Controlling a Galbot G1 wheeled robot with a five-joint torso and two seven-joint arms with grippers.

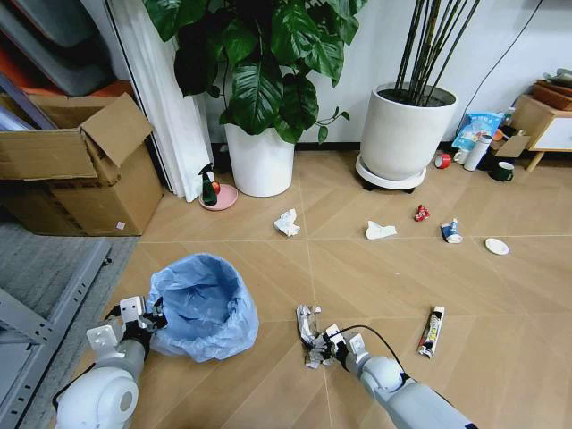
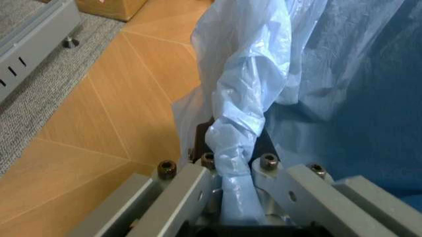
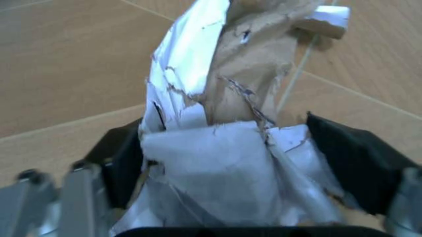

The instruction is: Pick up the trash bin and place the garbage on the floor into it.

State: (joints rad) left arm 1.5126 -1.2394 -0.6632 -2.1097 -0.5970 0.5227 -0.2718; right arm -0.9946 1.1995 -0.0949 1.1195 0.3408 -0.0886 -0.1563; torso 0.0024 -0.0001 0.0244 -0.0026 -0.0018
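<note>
The trash bin (image 1: pixel 204 304), lined with a crinkled light-blue bag, stands on the floor (image 1: pixel 375 286) at the lower left. My left gripper (image 1: pixel 147 320) is at its left rim, shut on a fold of the bag (image 2: pixel 238 148). My right gripper (image 1: pixel 332 344) is low at the floor, its black pads (image 3: pixel 125 163) open on both sides of a crumpled white-and-brown paper wad (image 1: pixel 310 335) (image 3: pixel 218 148). More garbage lies farther out: a white wad (image 1: pixel 286 222), a white wrapper (image 1: pixel 379 231), a red wrapper (image 1: pixel 421 213), a blue-white bottle (image 1: pixel 451 231), a white lid (image 1: pixel 497 246) and a long packet (image 1: pixel 433 331).
Two big white plant pots (image 1: pixel 260 159) (image 1: pixel 407 130) stand at the back. A green spray bottle (image 1: pixel 208 188) sits beside the left pot. A cardboard box (image 1: pixel 80 170) and a grey metal frame (image 1: pixel 36 331) bound the left. A red tape roll (image 1: pixel 442 161) and a mug (image 1: pixel 503 171) lie at the back right.
</note>
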